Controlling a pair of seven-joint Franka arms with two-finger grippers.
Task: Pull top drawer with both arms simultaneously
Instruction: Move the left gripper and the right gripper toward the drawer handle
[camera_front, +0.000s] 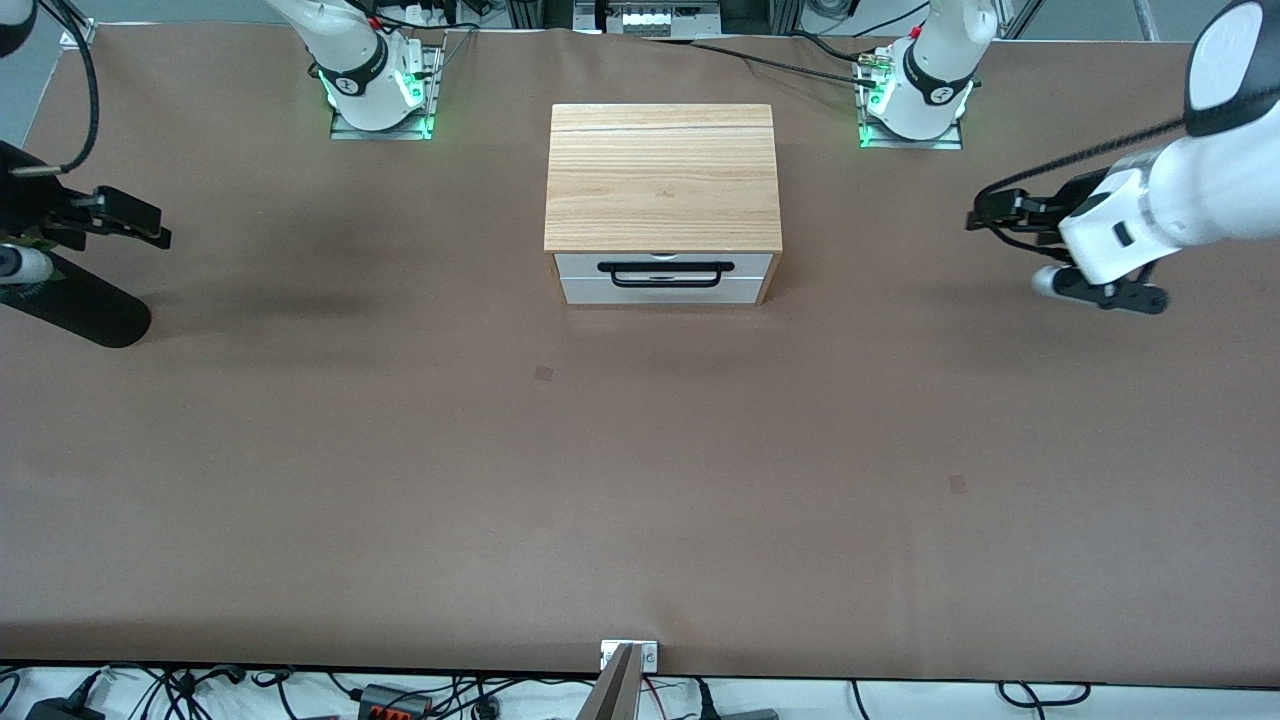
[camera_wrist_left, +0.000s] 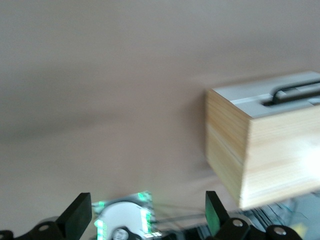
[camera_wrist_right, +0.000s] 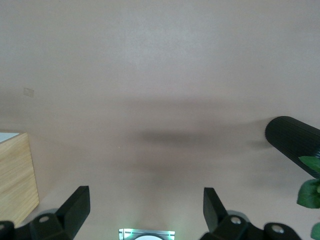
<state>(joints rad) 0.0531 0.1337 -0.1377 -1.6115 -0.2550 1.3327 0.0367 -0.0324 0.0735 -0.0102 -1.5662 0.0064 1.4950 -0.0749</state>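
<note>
A light-wood cabinet (camera_front: 662, 175) stands mid-table near the arms' bases. Its top drawer (camera_front: 582, 266) has a white front and a long black bar handle (camera_front: 668, 284), and it sits flush and shut. My left gripper (camera_front: 973, 218) hangs open and empty over bare table toward the left arm's end, well apart from the cabinet. My right gripper (camera_front: 160, 230) hangs open and empty toward the right arm's end. The left wrist view shows its open gripper (camera_wrist_left: 146, 215), the cabinet (camera_wrist_left: 260, 160) and the handle (camera_wrist_left: 295, 92). The right wrist view shows its open gripper (camera_wrist_right: 144, 206) and a cabinet corner (camera_wrist_right: 17, 175).
The brown table cover (camera_front: 640, 470) runs wide around the cabinet. The arm bases (camera_front: 380, 95) (camera_front: 915, 100) glow green beside the cabinet's back. A black pot with a green-leaved plant stands on the table, also seen in the right wrist view (camera_wrist_right: 292, 140).
</note>
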